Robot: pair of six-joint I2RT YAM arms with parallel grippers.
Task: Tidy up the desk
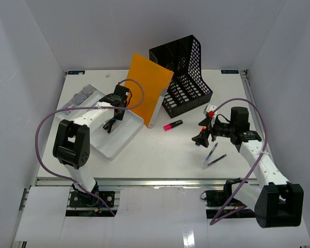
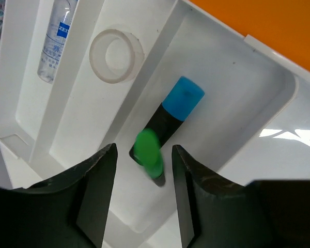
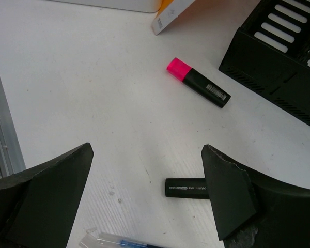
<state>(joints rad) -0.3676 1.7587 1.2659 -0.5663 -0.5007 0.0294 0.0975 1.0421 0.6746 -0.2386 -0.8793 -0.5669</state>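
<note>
Top external view: the white bench (image 1: 160,150) spans the walled cell ahead of both arm bases, with a metal rail along its near edge. At its far side stands a black mesh file holder (image 1: 188,72), and an orange folder (image 1: 147,88) leans against it. A white tray (image 1: 119,137) lies on the bench's left part.

The left arm (image 1: 72,144) rises from its base, folds at the elbow and reaches over the tray with its wrist pointing down. The left fingers (image 2: 98,196) stand apart on either side of a green-capped marker (image 2: 150,152) without touching it. That marker is falling towards a blue-capped marker (image 2: 178,103) in the tray's long compartment.

The right arm (image 1: 261,165) stretches forward and bends left, with its wrist angled down at the bench. The right fingers (image 3: 227,191) are spread wide and hold nothing. A pink highlighter (image 3: 196,81) and a small black marker (image 3: 186,188) lie below them, and 2 pens (image 1: 213,155) lie nearby.
</note>
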